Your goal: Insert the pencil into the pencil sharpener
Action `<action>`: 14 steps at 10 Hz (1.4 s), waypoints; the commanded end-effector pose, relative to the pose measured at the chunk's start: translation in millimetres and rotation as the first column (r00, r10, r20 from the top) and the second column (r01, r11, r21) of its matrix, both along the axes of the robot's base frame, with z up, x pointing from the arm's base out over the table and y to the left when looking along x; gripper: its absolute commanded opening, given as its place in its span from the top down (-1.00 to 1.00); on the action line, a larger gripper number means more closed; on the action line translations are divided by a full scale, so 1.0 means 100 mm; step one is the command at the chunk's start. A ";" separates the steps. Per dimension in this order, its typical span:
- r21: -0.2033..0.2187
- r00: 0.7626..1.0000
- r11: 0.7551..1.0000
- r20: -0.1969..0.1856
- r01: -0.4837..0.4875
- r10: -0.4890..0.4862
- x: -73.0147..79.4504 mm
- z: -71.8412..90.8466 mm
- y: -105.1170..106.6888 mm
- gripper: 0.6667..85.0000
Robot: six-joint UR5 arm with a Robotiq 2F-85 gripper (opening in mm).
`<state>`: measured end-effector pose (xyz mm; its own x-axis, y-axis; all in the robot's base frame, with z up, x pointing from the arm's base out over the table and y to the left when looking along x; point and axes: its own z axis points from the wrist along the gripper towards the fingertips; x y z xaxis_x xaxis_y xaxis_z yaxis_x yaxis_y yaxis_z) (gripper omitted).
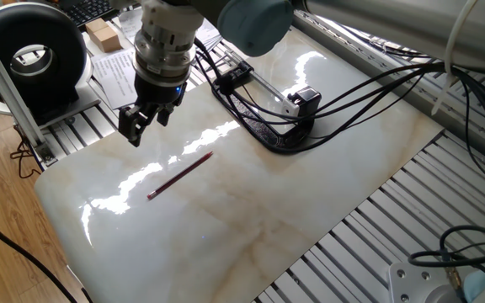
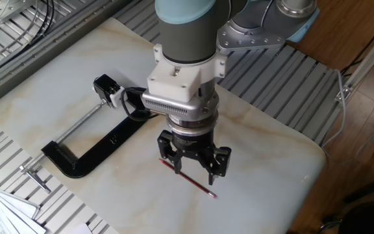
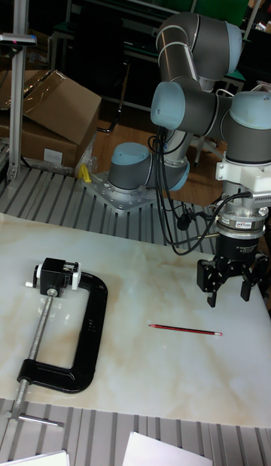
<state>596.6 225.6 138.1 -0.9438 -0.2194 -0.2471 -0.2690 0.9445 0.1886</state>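
**Open gripper hangs above a pencil lying flat on the marble**

One fixed view: the pencil [image 1: 180,176] lies flat on the table [image 1: 251,227], below and right of the gripper [image 1: 144,123], whose jaws are spread and empty.

The other fixed view: the gripper [image 2: 194,164] hangs over the pencil [image 2: 188,178], fingers apart, touching nothing.

Tall fixed view: the pencil [image 3: 184,330] lies below the spread gripper [image 3: 227,284], clear of it. The pencil sharpener [image 3: 59,274] sits in the black clamp [image 3: 71,338], well apart.

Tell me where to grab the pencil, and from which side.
Grip the pencil near its middle, coming straight down from above. It lies flat on the marble table with nothing near it, so set the open hand with a finger on each long side.
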 end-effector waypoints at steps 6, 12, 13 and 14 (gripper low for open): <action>0.016 1.000 1.000 0.000 0.015 -0.015 0.02 0.01 0.01 -0.60; -0.001 0.999 1.000 0.035 -0.012 0.012 0.07 0.04 -0.02 -0.60; -0.006 0.999 1.000 0.036 -0.015 0.015 0.06 0.03 -0.05 -0.60; 0.005 0.999 1.000 0.043 -0.016 0.016 0.07 0.04 -0.03 -0.60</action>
